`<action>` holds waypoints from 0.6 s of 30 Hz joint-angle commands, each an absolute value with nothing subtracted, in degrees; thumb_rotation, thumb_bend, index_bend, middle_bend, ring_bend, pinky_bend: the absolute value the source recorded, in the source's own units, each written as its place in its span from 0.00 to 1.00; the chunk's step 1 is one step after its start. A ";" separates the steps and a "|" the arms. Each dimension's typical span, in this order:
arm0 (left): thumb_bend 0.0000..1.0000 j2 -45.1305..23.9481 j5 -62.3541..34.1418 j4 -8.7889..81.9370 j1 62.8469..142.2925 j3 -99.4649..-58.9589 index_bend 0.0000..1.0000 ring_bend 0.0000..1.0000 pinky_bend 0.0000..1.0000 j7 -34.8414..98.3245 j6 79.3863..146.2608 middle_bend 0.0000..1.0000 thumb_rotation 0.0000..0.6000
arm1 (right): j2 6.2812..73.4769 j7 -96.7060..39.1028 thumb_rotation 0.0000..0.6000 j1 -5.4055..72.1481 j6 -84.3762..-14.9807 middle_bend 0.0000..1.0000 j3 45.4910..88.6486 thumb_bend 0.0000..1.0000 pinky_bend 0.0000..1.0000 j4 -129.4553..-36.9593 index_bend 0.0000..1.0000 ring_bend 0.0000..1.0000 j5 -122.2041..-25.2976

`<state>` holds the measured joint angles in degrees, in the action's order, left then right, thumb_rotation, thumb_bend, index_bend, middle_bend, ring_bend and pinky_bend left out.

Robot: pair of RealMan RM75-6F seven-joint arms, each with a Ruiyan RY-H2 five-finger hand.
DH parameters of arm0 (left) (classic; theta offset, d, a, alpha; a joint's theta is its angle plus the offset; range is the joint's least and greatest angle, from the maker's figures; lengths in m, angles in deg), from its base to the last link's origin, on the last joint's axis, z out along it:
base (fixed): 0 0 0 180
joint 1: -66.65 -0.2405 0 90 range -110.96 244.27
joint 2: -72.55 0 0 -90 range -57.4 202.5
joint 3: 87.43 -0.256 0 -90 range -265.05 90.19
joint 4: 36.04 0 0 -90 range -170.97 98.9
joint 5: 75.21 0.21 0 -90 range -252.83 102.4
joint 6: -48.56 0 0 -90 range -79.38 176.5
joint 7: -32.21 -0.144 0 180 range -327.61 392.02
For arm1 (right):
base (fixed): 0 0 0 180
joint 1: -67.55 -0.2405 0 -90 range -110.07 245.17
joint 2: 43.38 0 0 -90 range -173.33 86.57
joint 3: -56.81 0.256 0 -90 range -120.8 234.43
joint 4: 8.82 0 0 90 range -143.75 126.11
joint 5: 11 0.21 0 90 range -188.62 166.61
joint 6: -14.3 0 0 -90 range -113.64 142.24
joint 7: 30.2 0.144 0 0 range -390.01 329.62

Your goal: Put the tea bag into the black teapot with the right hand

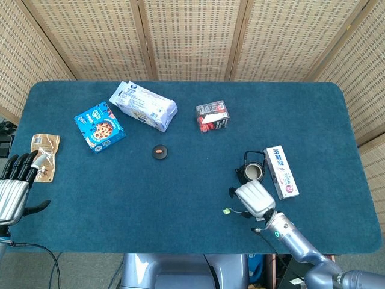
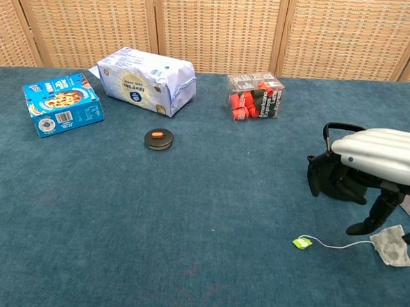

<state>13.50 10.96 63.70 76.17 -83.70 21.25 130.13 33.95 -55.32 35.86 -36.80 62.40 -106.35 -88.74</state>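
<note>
Tea bag [image 2: 393, 246] flat on cloth at lower right, string running left to green tag [image 2: 302, 242]; right hand [image 2: 382, 161] hovers over it, fingers spread downward, holding nothing, in front of black teapot [image 1: 251, 172]; left hand [image 1: 13, 191] open at left edge.

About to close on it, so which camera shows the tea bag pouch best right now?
The chest view: the grey mesh tea bag pouch lies in plain sight under the white right robot hand. In the head view that hand covers the pouch; only its white string and green tag show.
</note>
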 commanded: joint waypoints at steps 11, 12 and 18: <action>0.07 12.98 10.79 63.14 76.55 -83.82 0.00 0.00 0.00 21.59 129.69 0.00 1.00 | 38.22 -63.50 1.00 32.88 -34.47 0.87 60.96 0.26 0.95 -104.16 0.50 0.93 -82.09; 0.07 12.96 10.76 63.10 76.57 -83.82 0.00 0.00 0.00 21.62 129.65 0.00 1.00 | 38.49 -63.83 1.00 32.74 -34.51 0.87 60.91 0.26 0.96 -104.08 0.51 0.93 -81.85; 0.07 12.89 10.85 62.99 76.63 -83.81 0.00 0.00 0.00 21.74 129.87 0.00 1.00 | 40.03 -65.52 1.00 31.67 -34.97 0.87 60.84 0.27 0.96 -103.69 0.52 0.93 -80.53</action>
